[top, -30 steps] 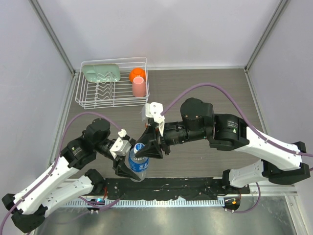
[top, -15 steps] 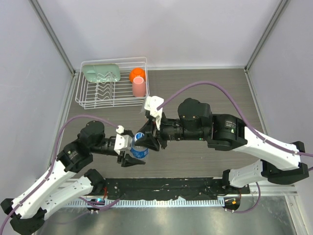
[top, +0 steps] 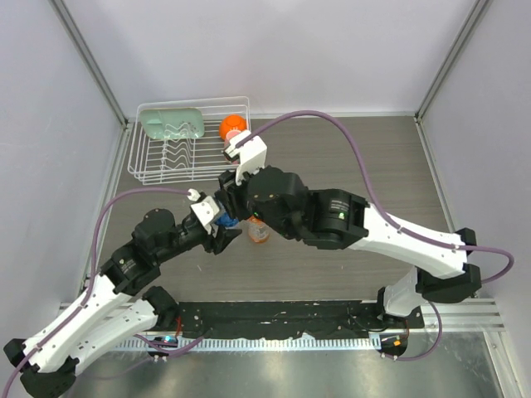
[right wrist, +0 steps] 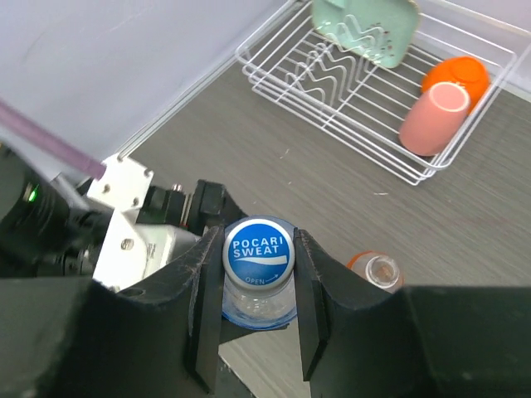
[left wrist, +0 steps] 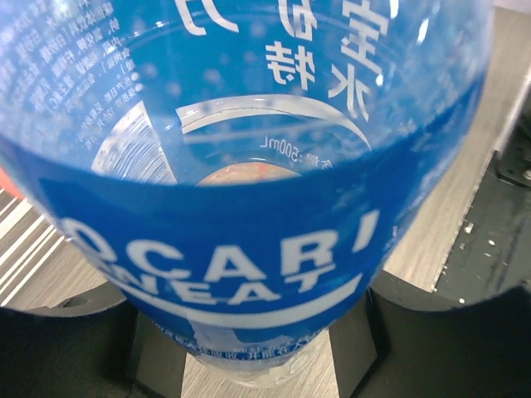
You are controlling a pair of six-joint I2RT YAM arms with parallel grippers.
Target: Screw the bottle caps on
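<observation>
The blue-label bottle (right wrist: 257,303) is held upright in the air, with a blue-and-white cap (right wrist: 258,252) on its neck. My right gripper (right wrist: 258,257) comes from the side, its two fingers shut on that cap. My left gripper (left wrist: 249,348) is shut on the bottle's body (left wrist: 249,166), one finger on each side low down. In the top view the bottle (top: 224,220) is mostly hidden under my right wrist, with my left gripper (top: 217,234) beside it. The orange bottle (right wrist: 377,272) stands just to the right with its mouth open; it also shows in the top view (top: 258,233). The other cap is out of view.
A white wire dish rack (top: 149,170) stands at the far left. It holds a green dish (top: 172,123), an orange cup (top: 232,125) and a pink cup (right wrist: 434,120). A black mat (top: 274,315) runs along the near edge.
Both arms have carried the blue-label bottle away from the near edge toward the rack. It is now held upright in the air next to the orange bottle, and my right arm has swung over its top.
</observation>
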